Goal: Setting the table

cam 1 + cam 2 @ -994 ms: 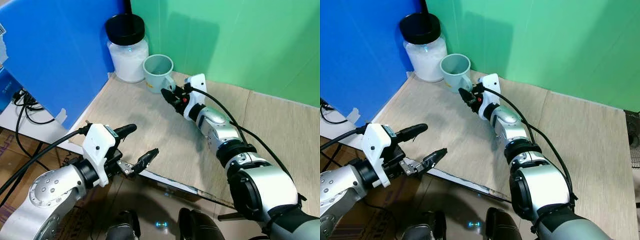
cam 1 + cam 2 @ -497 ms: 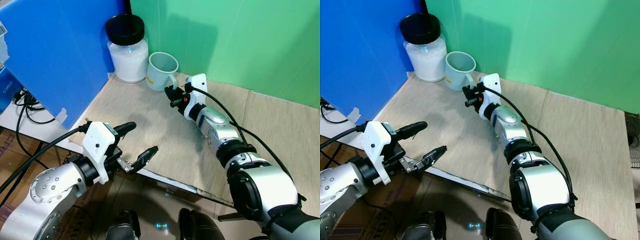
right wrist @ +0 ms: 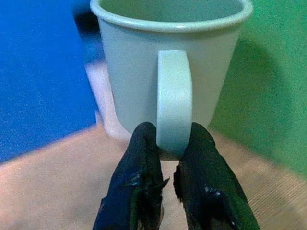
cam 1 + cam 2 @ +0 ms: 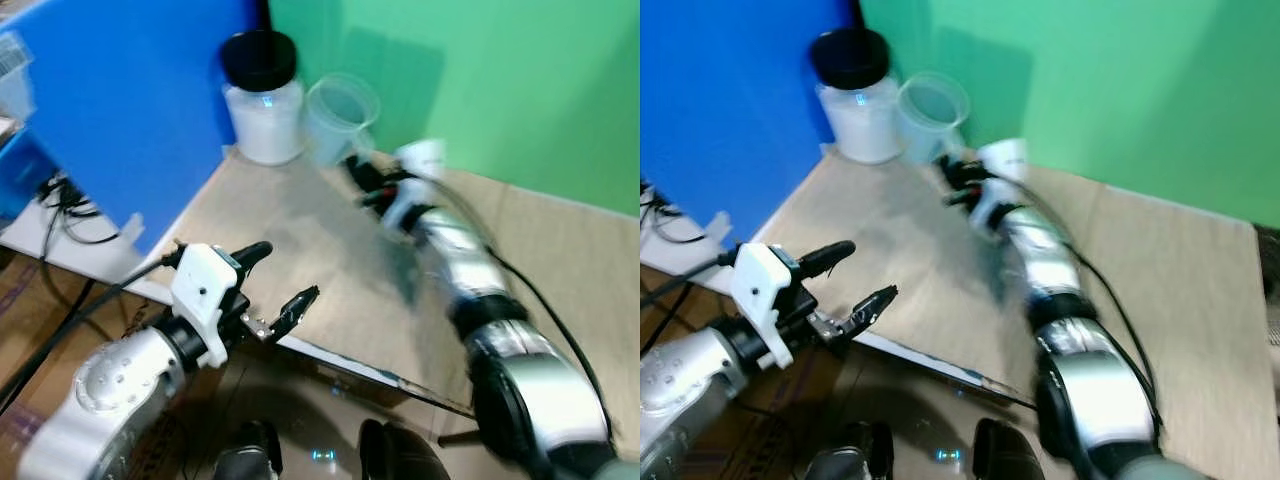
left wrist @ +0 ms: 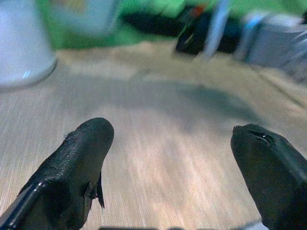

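A pale green mug point(image 4: 341, 116) hangs lifted above the far left part of the wooden table point(image 4: 330, 270), next to the jar. My right gripper point(image 3: 167, 148) is shut on the mug's handle point(image 3: 173, 98), its two black fingers pinching the handle's lower end. The right arm point(image 4: 455, 260) reaches out across the table and is blurred. My left gripper point(image 4: 282, 277) stands open over the table's near left edge, with nothing between its fingers point(image 5: 79, 163).
A glass jar of white powder with a black lid point(image 4: 262, 95) stands at the table's far left corner. A blue panel point(image 4: 120, 110) rises on the left and a green wall point(image 4: 480, 80) behind. Cables point(image 4: 60, 210) lie left of the table.
The right gripper has lifted the mug off the table, up and a little to the right. The view has shifted and blurred. The left gripper has stayed open at the near edge.
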